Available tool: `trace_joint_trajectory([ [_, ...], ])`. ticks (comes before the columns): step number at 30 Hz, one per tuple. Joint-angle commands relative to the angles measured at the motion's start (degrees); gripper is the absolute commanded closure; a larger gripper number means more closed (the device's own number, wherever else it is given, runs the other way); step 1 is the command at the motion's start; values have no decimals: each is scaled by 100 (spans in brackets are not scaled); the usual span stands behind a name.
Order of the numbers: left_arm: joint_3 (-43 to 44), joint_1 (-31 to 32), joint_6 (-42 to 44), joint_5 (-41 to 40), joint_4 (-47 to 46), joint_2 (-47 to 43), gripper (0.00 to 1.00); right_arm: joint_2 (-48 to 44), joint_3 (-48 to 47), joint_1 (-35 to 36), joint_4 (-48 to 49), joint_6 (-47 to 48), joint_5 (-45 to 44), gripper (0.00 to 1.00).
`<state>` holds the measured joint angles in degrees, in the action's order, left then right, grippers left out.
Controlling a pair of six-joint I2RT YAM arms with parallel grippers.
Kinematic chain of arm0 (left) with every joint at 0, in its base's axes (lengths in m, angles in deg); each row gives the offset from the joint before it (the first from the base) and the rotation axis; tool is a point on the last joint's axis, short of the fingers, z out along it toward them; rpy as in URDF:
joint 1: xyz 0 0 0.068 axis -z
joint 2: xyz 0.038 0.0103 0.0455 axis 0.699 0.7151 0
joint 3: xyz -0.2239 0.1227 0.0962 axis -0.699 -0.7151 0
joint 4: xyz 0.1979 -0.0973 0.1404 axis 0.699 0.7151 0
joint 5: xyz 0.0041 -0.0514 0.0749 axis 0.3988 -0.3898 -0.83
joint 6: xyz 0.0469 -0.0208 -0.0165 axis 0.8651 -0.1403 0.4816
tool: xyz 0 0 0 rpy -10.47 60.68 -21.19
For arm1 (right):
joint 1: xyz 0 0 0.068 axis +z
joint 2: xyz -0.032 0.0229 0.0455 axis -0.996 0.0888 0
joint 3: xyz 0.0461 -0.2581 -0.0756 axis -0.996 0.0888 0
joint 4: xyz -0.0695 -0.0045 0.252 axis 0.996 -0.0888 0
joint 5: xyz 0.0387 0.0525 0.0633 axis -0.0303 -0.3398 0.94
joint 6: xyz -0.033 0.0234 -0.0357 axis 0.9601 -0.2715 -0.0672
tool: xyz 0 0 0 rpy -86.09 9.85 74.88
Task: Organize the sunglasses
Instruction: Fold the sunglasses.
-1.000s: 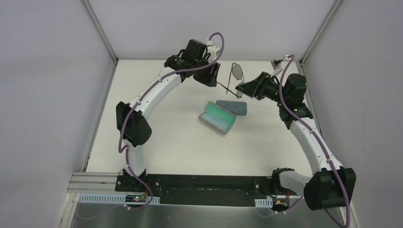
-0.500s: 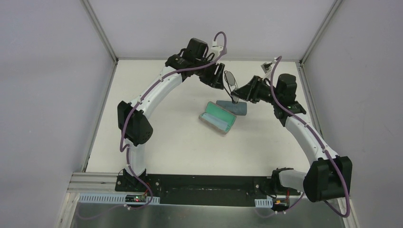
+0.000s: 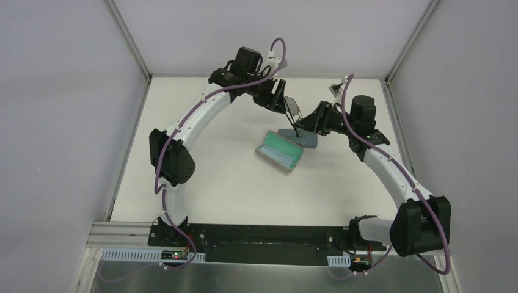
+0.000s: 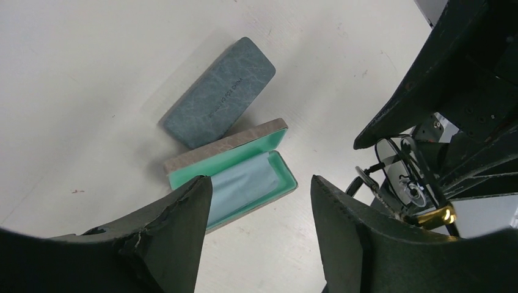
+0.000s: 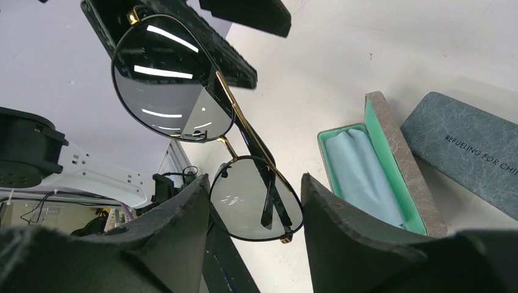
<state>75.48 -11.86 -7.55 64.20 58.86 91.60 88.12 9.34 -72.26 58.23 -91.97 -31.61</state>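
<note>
1. The step in hand looks like lowering the sunglasses (image 5: 165,79) into the open case (image 4: 227,148). The case lies on the table below the right gripper (image 5: 255,189), lid up, with a light blue cloth (image 4: 241,186) on its teal lining.
2. To do it well, turn the wrist until the frame runs along the case's length. Then descend slowly and set the lenses flat on the cloth.
3. Keep the slender arms folded against the lenses so they cannot snag the raised lid or the closed case (image 4: 220,91) just beside it.
4. The left gripper (image 4: 261,189) should back away first. One of its fingers sits close behind the upper lens.
5. The right gripper is clamped on the lower lens, with the rim meeting both fingers and the jaws about half spread. It holds the pair in the air above the case.
6. The left gripper is released: its jaws stand apart with nothing between them, and the open case shows through the gap. The sunglasses sit just outside one finger; whether they touch it I cannot tell.
</note>
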Motion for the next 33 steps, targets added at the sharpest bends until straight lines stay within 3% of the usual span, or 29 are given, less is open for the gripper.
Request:
trace_joint_trajectory([
  [1,52,-233,174,530,-138,-181,37,30,54,48,78,226,154,72],
  [7,-251,-184,125,974,-136,-173,36,169,123,148,309,118,88,72],
  [15,-329,-182,-126,699,-184,-22,37,328,222,344,366,252,-21,72],
  [23,-898,-207,-448,346,-162,218,39,535,131,449,-289,713,-563,78],
  [33,-1314,-340,-879,456,-296,416,41,912,208,800,-649,1065,-973,82],
])
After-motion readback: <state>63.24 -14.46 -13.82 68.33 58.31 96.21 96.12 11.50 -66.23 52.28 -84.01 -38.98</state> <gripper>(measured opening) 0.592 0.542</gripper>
